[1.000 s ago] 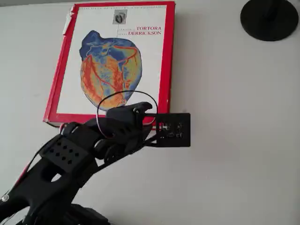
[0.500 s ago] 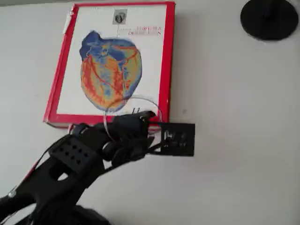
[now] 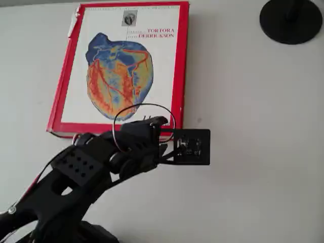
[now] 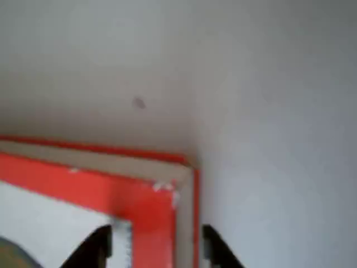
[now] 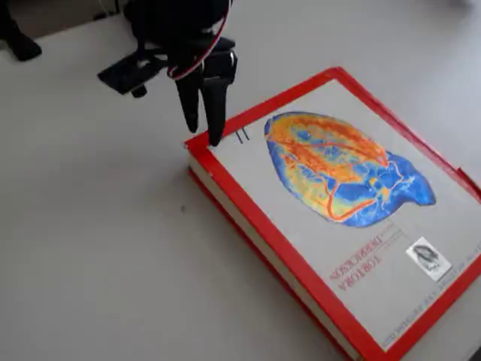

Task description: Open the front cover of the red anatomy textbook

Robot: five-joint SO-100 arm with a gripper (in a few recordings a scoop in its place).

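Textbook first: the red anatomy textbook (image 3: 121,68) lies flat and shut on the bench (image 3: 253,152), its front cover (image 5: 338,203) facing up with the heart picture showing. You are at the approach step — nothing has lifted yet. The gripper (image 5: 204,120) hangs point-down over one corner of the cover, its two fingers a little apart, holding nothing; one fingertip looks to touch or nearly touch the red border.

The next move, as I judge it, calls for getting one finger under the cover's edge at that corner and the other on top, then swinging upward toward the spine side. The risk is catching the page block along with the board, or pushing the whole book across the bench.

The wrist view gives you what the others lack — the corner (image 4: 175,192) seen close, with the red board, the pale page edges beneath it, and the dark fingertips straddling the border. The overhead view hides the fingertips under the arm, but shows the whole book and a black round base (image 3: 291,20) well apart at the far corner. The fixed view alone shows the book's thickness and the fingers' height over the cover.
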